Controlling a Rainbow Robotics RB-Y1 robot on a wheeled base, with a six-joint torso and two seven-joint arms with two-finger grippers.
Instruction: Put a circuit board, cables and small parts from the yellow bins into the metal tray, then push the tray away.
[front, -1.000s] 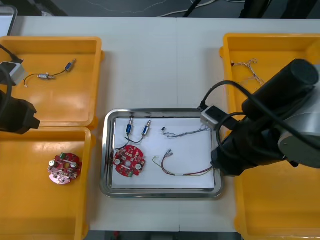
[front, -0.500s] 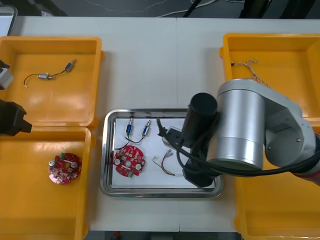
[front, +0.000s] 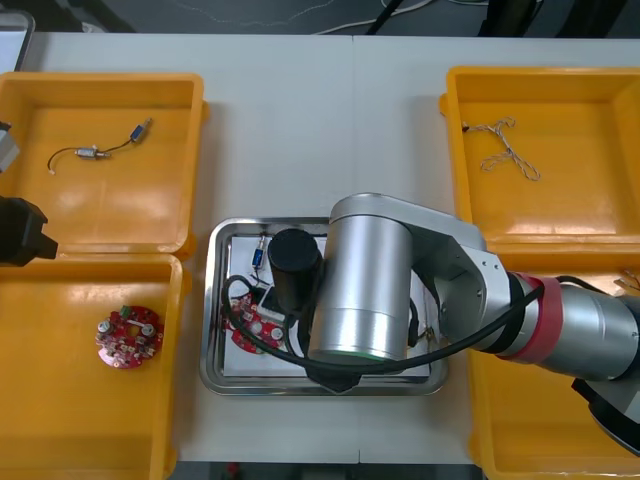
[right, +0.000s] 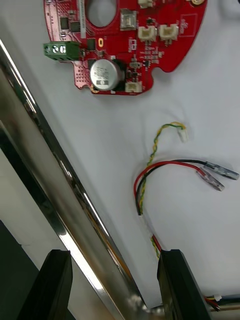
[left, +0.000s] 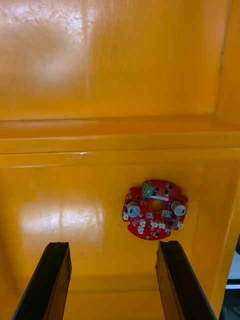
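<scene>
**Right gripper** (right: 114, 252): released, grasping nothing. Its fingers stand apart astride the rim of the metal tray (right: 45, 165), one finger outside the tray and the other inside it, over the white liner. This stance suits pushing, since the outer finger can bear on the rim wall and drive the tray away. In the front view the right arm (front: 370, 290) reaches across the tray and covers most of it.

**Tray contents:** just inside the rim, nearest the inner finger, lies the red and yellow cable (right: 165, 170). The red circuit board (right: 120, 45) lies farther into the tray. Small metal parts (front: 259, 255) lie at the tray's far rim. Loading therefore appears complete, and the push is judged to be the step in hand.

**Left gripper** (left: 112, 245): released and empty, parked left of the tray over the yellow bins (front: 60, 430). A spare circuit board (left: 155, 209) lies below it.

**Caution:** the cable near the inner finger could snag.
</scene>
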